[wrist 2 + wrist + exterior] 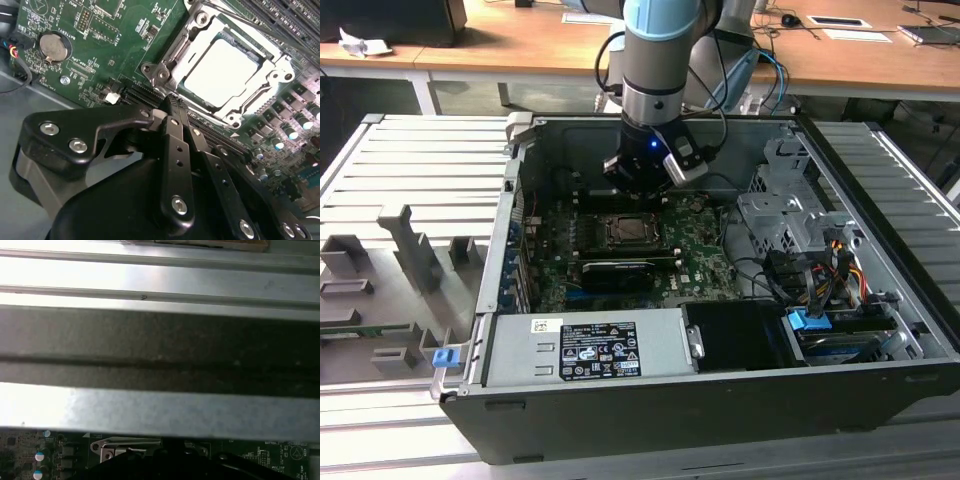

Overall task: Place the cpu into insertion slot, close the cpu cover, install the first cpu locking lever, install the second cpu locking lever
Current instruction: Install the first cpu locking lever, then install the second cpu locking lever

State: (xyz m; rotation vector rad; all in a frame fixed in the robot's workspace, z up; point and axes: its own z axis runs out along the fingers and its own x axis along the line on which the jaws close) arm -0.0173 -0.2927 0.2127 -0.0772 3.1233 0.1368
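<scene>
The gripper (172, 102) hangs inside the open computer case (880, 210), its black fingers (176, 145) pressed together with nothing between them. Just ahead of the fingertips, the cpu (220, 70) lies seated in the insertion slot (165, 75), its pale top showing through the window of the cpu cover (272, 82), which lies flat over it. In the exterior view the slot (625, 230) sits directly below the gripper (638, 185) on the green board (705, 255).
</scene>
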